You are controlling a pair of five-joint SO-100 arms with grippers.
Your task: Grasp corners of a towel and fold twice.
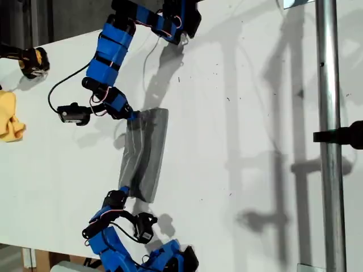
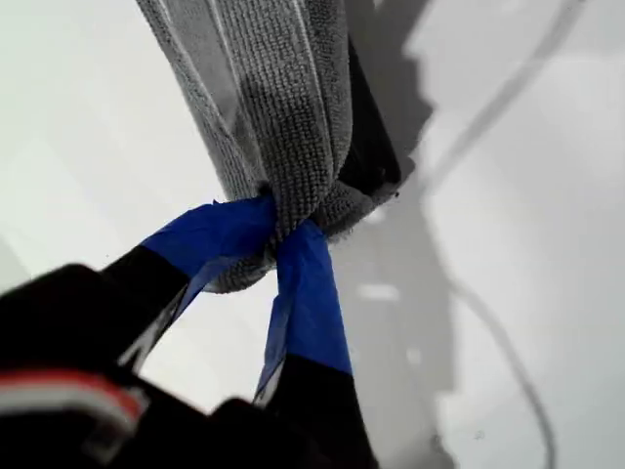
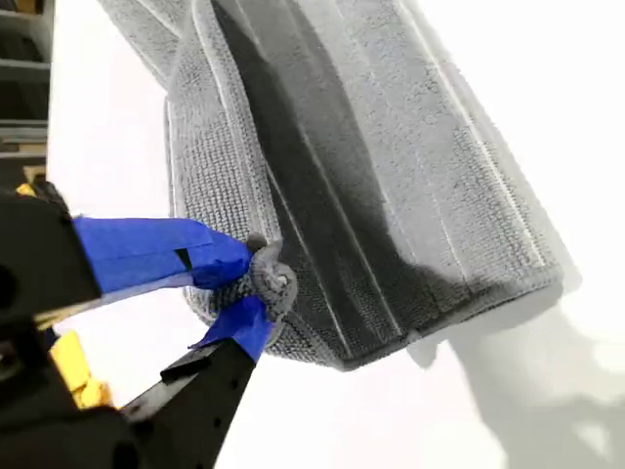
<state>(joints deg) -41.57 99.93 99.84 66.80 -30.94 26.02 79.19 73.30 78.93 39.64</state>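
Grey striped towel [image 1: 144, 150], folded into a long narrow strip, held above the white table [image 1: 244, 113] left of the exterior view's centre, stretched between two blue arms. One bunched corner [image 2: 293, 195] pinched tight in my first gripper [image 2: 283, 234]; another corner [image 3: 273, 281] clamped in my second gripper [image 3: 259, 278]. Yellow cloth [image 1: 10, 122] well apart, at the exterior view's left edge.

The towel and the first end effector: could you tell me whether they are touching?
Touching. In the first wrist view, my first end effector has its blue-taped fingers pinched shut on a bunched corner of the grey towel.
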